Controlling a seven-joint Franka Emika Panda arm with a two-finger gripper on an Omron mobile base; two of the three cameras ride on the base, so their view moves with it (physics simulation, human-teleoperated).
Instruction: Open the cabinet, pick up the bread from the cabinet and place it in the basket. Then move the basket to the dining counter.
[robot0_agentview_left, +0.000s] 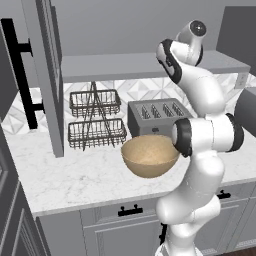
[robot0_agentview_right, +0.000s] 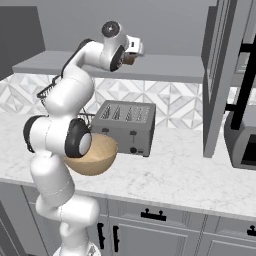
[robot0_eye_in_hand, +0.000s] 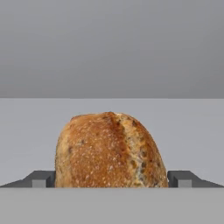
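cabinet (robot0_agentview_left: 50, 75): doors swung wide, so the grey shelf (robot0_agentview_right: 165, 67) lies open to the arm – the opening step looks done.
bread (robot0_eye_in_hand: 109, 151): small golden-brown loaf, upright on the shelf, crust split down its top; in the hand view it sits squarely between the two dark fingertips (robot0_eye_in_hand: 39, 179).
bread, side view: a brown sliver (robot0_agentview_right: 131, 58) at the end of the hand, on the shelf above the toaster (robot0_agentview_right: 127, 125).
gripper (robot0_eye_in_hand: 109, 181): jaws spread wide, one tip on each side of the loaf, already pressing it – lined up so that they pinch the loaf across its width.
arm: reaches up and folds forward so the hand meets the shelf level and head-on, which suits a thing standing on a ledge.
basket (robot0_agentview_left: 150, 156): tan bowl on the marble worktop (robot0_agentview_left: 75, 175), just in front of the toaster and below the shelf; a short drop for the loaf once lifted.
rack (robot0_agentview_left: 95, 120): black wire, two tiers, beside the toaster, apart from the reach.
step in hand: the grasp; judged early in the task, with placing and carrying the basket to come.
risk: the rounded crust may slip if the tips grip too near its base.
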